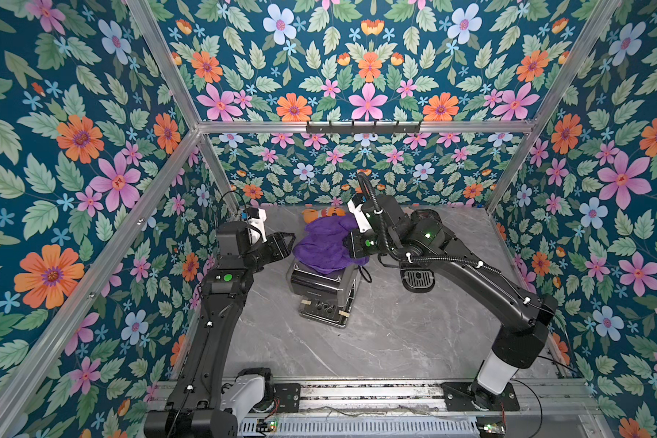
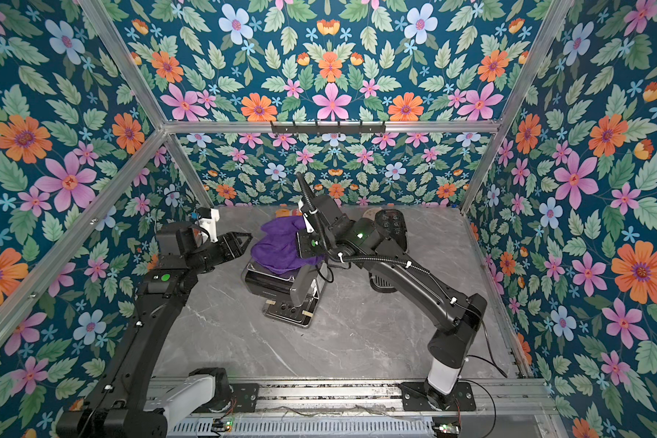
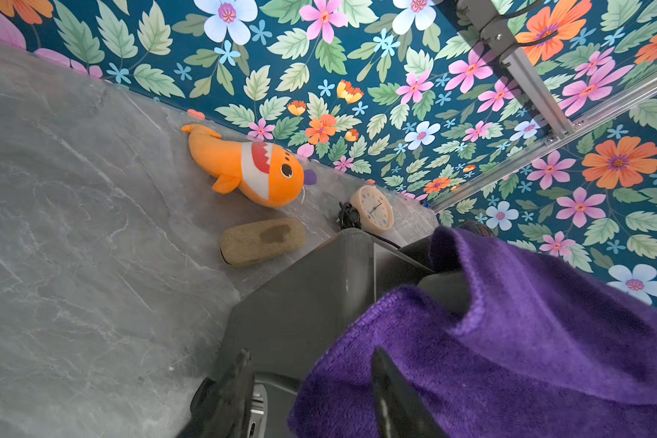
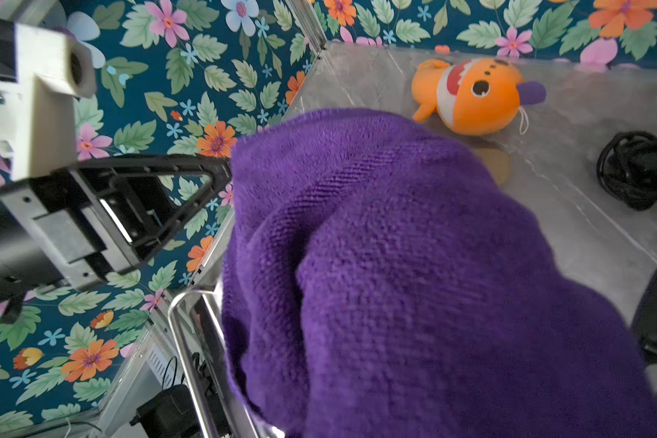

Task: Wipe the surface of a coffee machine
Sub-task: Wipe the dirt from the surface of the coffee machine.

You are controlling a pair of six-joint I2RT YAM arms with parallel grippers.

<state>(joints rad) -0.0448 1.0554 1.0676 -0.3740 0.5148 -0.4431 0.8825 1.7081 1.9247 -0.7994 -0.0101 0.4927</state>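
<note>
A black and chrome coffee machine stands mid-table with a purple cloth bunched on its top. My right gripper is buried in the cloth's right side, shut on it; in the right wrist view the cloth hides the jaws. At the cloth's left edge, my left gripper is open. One finger lies over the cloth, the other over the machine's dark side.
An orange plush fish, a brown sponge and a small clock lie by the back wall. A black drip tray sits right of the machine, under the right arm. A coiled black cord lies behind.
</note>
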